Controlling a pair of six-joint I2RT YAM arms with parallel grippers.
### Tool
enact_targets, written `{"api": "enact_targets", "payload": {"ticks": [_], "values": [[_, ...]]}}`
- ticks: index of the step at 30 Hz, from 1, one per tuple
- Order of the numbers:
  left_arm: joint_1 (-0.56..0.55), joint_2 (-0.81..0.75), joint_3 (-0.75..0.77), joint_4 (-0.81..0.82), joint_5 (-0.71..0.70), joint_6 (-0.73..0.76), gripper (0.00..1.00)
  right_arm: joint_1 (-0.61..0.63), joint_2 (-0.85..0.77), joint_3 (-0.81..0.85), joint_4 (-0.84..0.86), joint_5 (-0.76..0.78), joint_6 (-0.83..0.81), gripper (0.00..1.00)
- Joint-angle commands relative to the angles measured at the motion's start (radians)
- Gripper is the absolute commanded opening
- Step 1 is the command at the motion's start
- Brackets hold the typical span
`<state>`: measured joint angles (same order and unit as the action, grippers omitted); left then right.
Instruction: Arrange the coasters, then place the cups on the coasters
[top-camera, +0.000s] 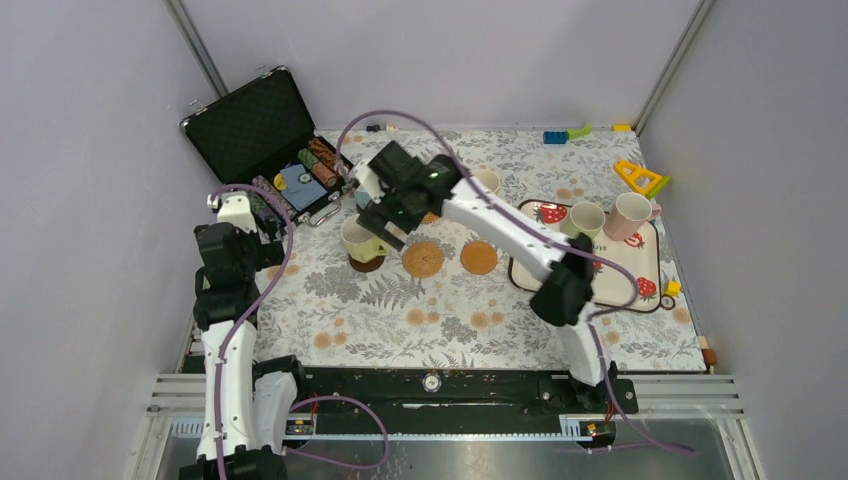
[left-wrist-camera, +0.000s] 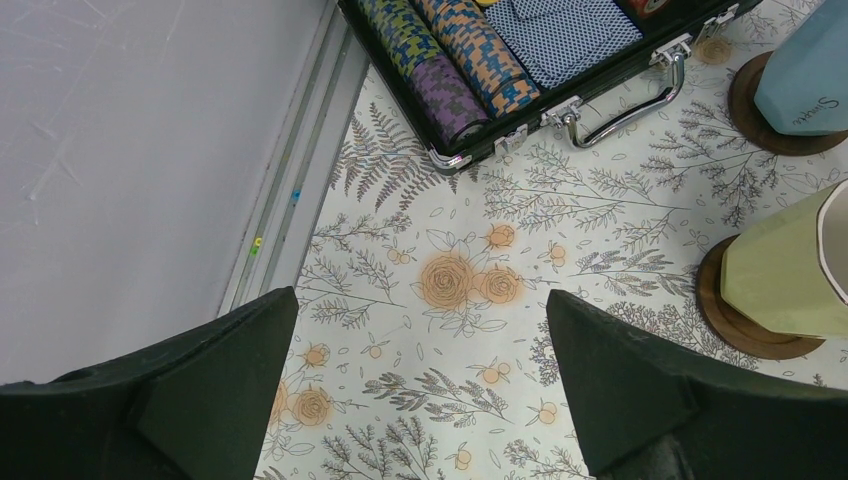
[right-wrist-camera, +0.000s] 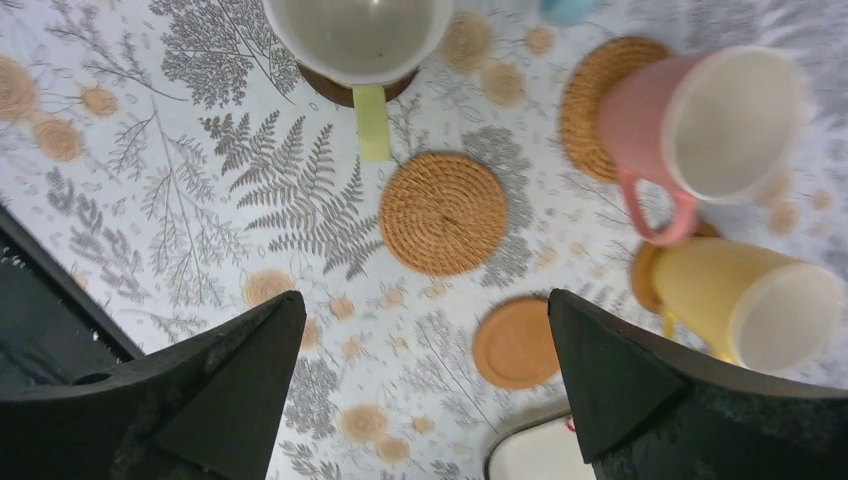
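While right gripper and left gripper gape empty, pale green mug, white inside, on dark coaster

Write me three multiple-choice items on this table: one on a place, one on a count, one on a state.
1. What does the pale green mug stand on?
A. a dark brown coaster
B. the strawberry tray
C. the poker chip case

2. How many tan coasters bear no cup?
A. none
B. two
C. four

3. How is the right gripper?
A. shut on a mug
B. shut on nothing
C. open, holding nothing

Answers:
1 A: the dark disc shows under the mug's base.
2 B: the woven coaster and the smooth coaster lie bare.
3 C: its jaws stand wide apart, with nothing between them.
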<state>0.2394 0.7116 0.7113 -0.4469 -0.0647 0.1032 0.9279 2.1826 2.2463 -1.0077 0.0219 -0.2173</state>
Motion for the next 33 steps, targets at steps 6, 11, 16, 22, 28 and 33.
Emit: {"api": "enact_targets", "payload": {"ticks": [6,11,16,22,28,33], "values": [[0.006,-0.021,0.001,0.057,0.016,-0.007,0.99,-0.312,-0.517,-0.327,0.104,0.062,-0.084,1.0],[0.006,-0.018,0.001,0.057,0.028,-0.007,0.99,-0.543,-0.661,-0.621,0.228,0.062,-0.155,1.0],[0.006,-0.019,-0.001,0.057,0.045,-0.007,0.99,-0.77,-0.703,-0.767,0.267,-0.069,-0.332,1.0],[0.006,-0.014,-0.001,0.056,0.053,-0.005,0.99,-0.975,-0.57,-0.694,0.222,-0.126,-0.583,1.0],[0.005,-0.019,-0.003,0.056,0.052,-0.003,0.99,-1.036,-0.467,-0.609,0.157,-0.209,-0.805,1.0],[0.005,-0.017,-0.003,0.057,0.049,-0.002,0.99,-1.037,-0.387,-0.508,0.014,-0.311,-0.922,1.0]]}}
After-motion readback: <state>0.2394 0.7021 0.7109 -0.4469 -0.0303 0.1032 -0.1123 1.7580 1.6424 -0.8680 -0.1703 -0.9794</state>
